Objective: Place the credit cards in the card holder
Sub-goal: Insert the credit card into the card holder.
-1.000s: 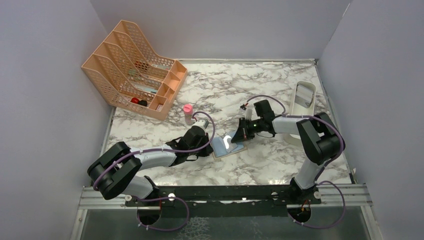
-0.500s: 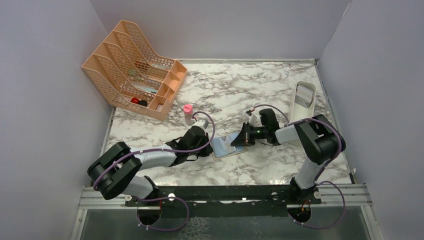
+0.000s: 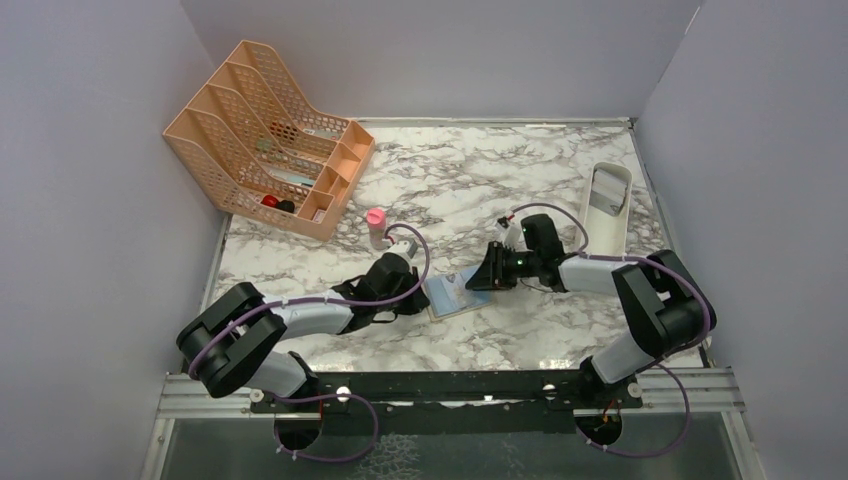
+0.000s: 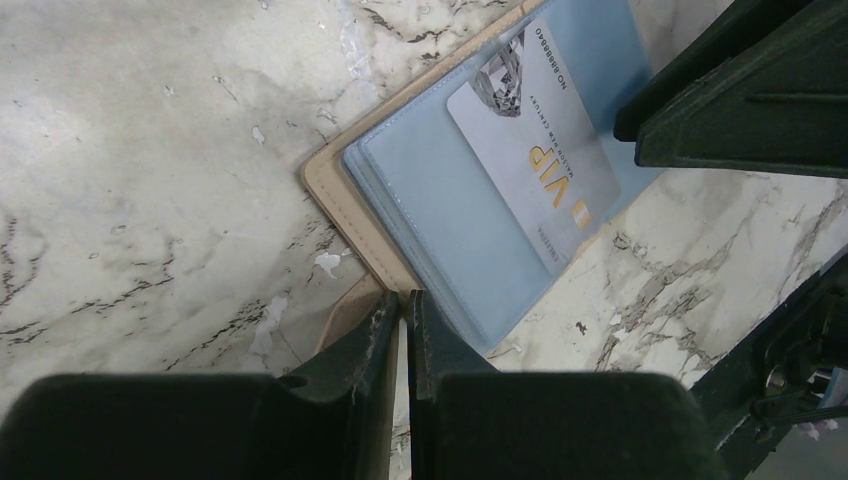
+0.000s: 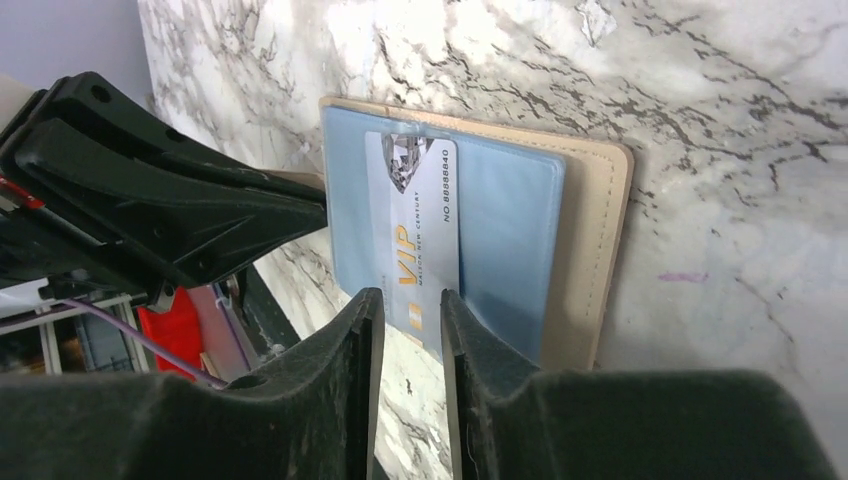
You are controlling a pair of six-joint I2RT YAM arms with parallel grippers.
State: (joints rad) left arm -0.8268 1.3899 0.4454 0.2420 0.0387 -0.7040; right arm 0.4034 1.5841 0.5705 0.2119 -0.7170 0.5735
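Open flat on a glossy, grey-veined marble table [image 3: 520, 170]: a small tan card holder [image 4: 335, 205] with a stitched border and smooth, light blue plastic sleeves inside. Lying crosswise on the blue sleeves, a thin silvery credit card [image 4: 535, 160], rectangular, with gold "VIP" lettering and a diamond emblem; seemingly slid partway into a sleeve. Reaching in low from one side, the left gripper [image 4: 405, 318], fingers almost together, pinched on the holder's tan near edge. Stretched low from the opposite side, the right gripper [image 5: 405, 300], fingers a narrow gap apart, tips over the card's near end; contact impossible to judge
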